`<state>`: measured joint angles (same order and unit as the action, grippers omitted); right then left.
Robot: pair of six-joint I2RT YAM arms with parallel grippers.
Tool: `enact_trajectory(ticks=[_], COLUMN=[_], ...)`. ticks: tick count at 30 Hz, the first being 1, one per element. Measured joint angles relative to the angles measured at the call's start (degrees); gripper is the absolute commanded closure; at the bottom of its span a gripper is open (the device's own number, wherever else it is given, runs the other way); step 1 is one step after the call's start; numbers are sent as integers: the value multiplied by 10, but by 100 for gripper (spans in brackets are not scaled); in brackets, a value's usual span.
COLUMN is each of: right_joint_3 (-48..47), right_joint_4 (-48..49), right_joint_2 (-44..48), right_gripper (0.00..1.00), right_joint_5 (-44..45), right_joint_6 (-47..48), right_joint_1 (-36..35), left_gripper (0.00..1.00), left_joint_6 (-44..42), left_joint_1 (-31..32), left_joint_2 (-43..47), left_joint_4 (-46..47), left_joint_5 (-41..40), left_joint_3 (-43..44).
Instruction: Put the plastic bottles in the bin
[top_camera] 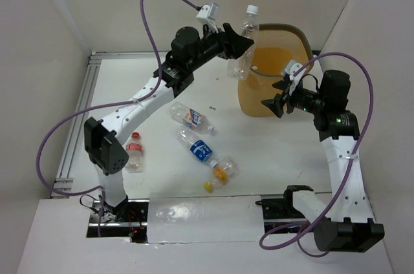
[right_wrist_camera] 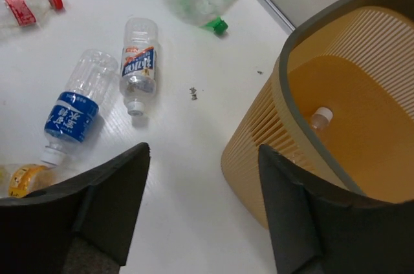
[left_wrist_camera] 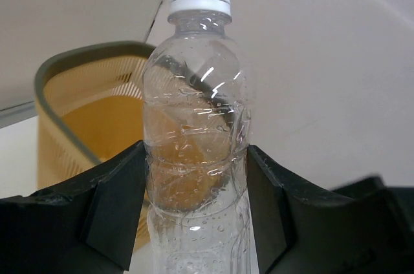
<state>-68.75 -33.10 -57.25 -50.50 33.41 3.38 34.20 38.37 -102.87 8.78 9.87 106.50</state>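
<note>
My left gripper (top_camera: 239, 44) is shut on a clear, unlabelled bottle with a white cap (left_wrist_camera: 197, 93) and holds it upright in the air beside the left rim of the orange-tan bin (top_camera: 284, 27). The bin shows behind the bottle in the left wrist view (left_wrist_camera: 45, 73). My right gripper (top_camera: 272, 103) is open and empty, at rim height by the bin's front-left wall (right_wrist_camera: 259, 158). A white-capped bottle (right_wrist_camera: 320, 119) lies inside the bin. On the table lie a red-label bottle (top_camera: 134, 151), a white-orange one (top_camera: 192, 119), a blue one (top_camera: 199, 150) and a yellow one (top_camera: 220, 174).
A green-capped bottle (right_wrist_camera: 200, 2) lies on the table near the bin's left side. A small dark speck (right_wrist_camera: 193, 94) lies on the white table. A metal rail (top_camera: 81, 112) runs along the table's left edge. Walls close in the back and sides.
</note>
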Motion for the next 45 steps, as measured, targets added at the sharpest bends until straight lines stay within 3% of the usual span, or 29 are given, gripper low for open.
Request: enact_trajectory(ticks=[3,9,16,20,21,22,25,27,32,40,45], right_joint_3=[31,94,130,145,150,153,163,165,168,175,175], right_joint_4=[-8,-25,-42,-47,-47,-47,-47,-47,-49,-71,-100], right_joint_2=[26,61,89,114,119,123,130,130,129,119,95], right_gripper=[34,34,27,19,17,15,9,7,1,1,1], right_joint_5=[-3,-9,-10,-9,-9,-9,-8,-8,-11,-30,-47], right_joint_6=[14,38,52,55,55,55,55,55,67,130,181], right_joint_1=[6,18,24,29,29,29,29,29,29,29,28], left_gripper=[84,83,72,58,42,33,10,2,0,0,0], left_joint_6=[33,87,85,65,61,59,46,37,32,18,-23], left_joint_1=[3,13,42,55,57,58,59,59,58,58,58], left_joint_2=[-46,-113,-188,-238,-247,-255,-272,-275,-275,-262,-133], left_joint_4=[34,102,145,137,135,130,117,111,109,101,88], left_joint_5=[-7,-35,-118,-153,-159,-163,-177,-183,-189,-172,-160], left_joint_3=[37,100,165,202,207,211,223,226,235,255,105])
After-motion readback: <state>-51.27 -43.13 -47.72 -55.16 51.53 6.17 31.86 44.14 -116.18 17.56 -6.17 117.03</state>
